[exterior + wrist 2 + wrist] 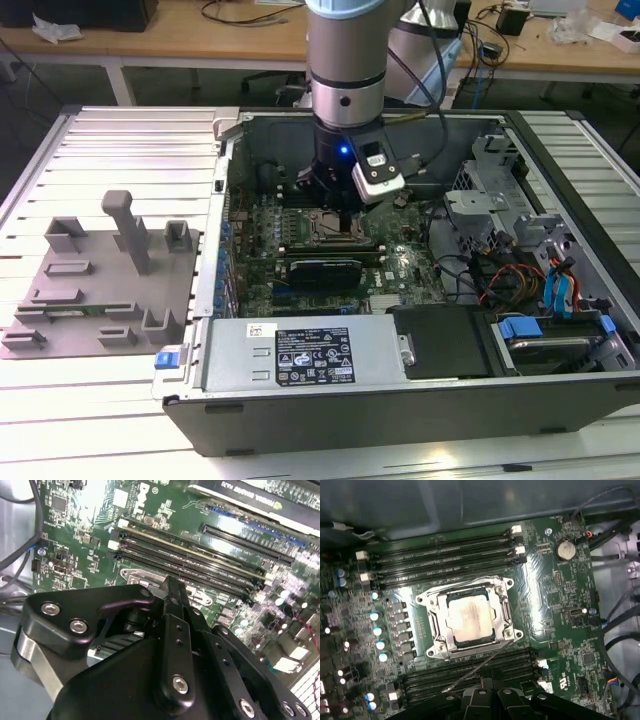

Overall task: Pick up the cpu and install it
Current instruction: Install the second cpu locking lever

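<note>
Grey fixture plate (95, 290): lay on the surface, the exterior view's left. Tool (345, 215): hung over the motherboard socket (470, 617); jaws were closed. Cpu (466, 621): apparently seated within socket frame, hence already placed.

Pale silver-grey square cpu (468, 621) seated inside metal-framed socket (432, 630) on green motherboard (560, 605); black memory slots (440, 560) flank it; black claw (492, 700) nearby.

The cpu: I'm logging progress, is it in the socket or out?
In: the cpu lies flat inside the socket frame, with the gripper above the board.
</note>
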You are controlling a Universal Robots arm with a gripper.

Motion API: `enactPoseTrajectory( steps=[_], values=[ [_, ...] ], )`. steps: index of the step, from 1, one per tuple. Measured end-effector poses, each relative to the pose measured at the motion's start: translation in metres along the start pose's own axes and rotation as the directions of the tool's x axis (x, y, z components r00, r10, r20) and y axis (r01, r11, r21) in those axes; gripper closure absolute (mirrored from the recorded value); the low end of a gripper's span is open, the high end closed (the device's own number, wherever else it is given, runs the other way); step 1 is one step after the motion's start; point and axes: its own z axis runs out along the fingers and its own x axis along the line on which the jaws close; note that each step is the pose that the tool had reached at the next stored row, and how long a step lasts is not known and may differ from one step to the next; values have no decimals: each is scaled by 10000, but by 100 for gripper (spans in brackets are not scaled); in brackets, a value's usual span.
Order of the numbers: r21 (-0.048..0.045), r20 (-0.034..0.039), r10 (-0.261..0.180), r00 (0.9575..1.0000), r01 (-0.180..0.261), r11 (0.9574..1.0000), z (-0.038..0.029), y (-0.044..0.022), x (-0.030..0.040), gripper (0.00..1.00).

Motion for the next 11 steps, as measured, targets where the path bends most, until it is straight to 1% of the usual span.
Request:
enactPoseTrajectory(
  steps=[1,2,4,6,7,8,9,11],
  values=[
    [-20,4,-222,9998,222,9998,9,0,1,89],
    [-60,15,-640,9979,640,9979,29,0,2,89],
    [-94,18,-995,9950,995,9950,54,-5,3,89],
    [-102,-4,-1096,9940,1096,9939,82,-34,3,89],
    [-104,-4,-1101,9939,1101,9939,94,-42,10,89],
    [-102,-6,-1104,9939,1104,9938,109,-50,34,89],
    [-101,-6,-1105,9939,1105,9938,113,-54,55,89],
    [-101,-7,-1106,9939,1105,9938,113,-56,64,89]
  ],
)
